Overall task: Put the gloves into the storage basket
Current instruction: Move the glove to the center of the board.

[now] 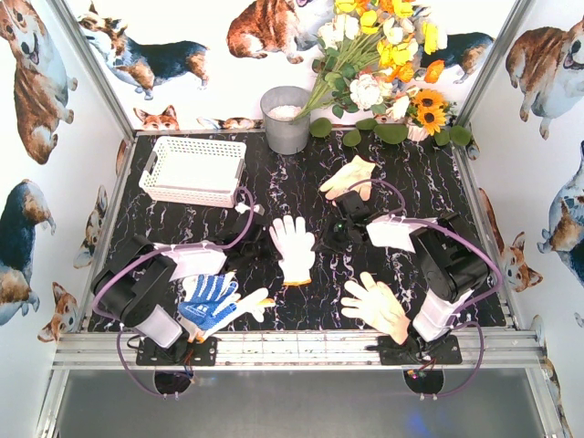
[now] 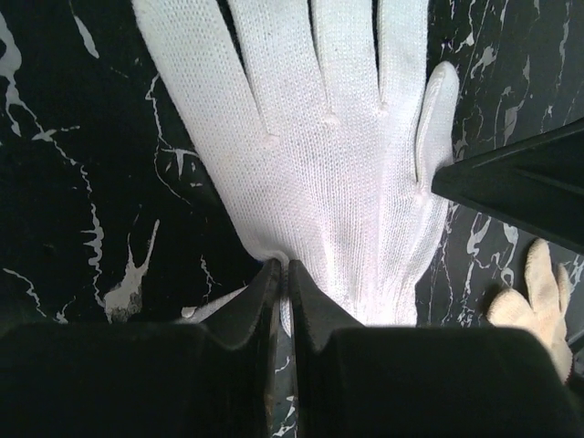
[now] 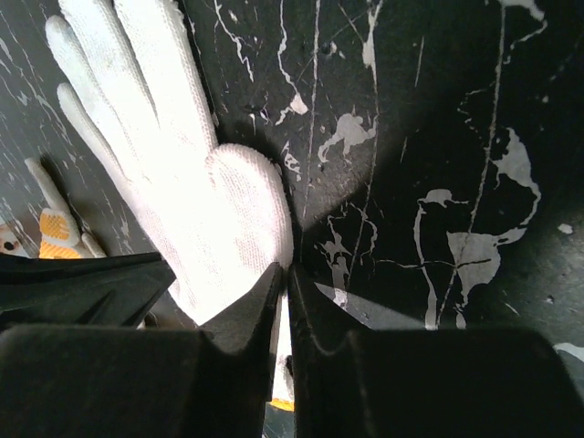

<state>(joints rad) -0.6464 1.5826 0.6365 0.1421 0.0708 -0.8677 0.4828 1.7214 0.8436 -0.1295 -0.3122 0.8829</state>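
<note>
Pinching opposite edges of the white glove [image 2: 338, 164], the left gripper [image 2: 285, 274] and right gripper [image 3: 287, 278] each have their jaws pressed together on a fold of fabric, at the middle of the top view. Lift level and together so neither pinch slips, then carry toward the storage basket [image 1: 193, 171] at upper left, clearing its rim.

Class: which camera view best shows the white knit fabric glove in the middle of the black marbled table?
Top external: the white knit fabric glove shows from fingertips to cuff. Left wrist crops the fingertips and hides the cuff; right wrist shows only part of palm and fingers.
</note>
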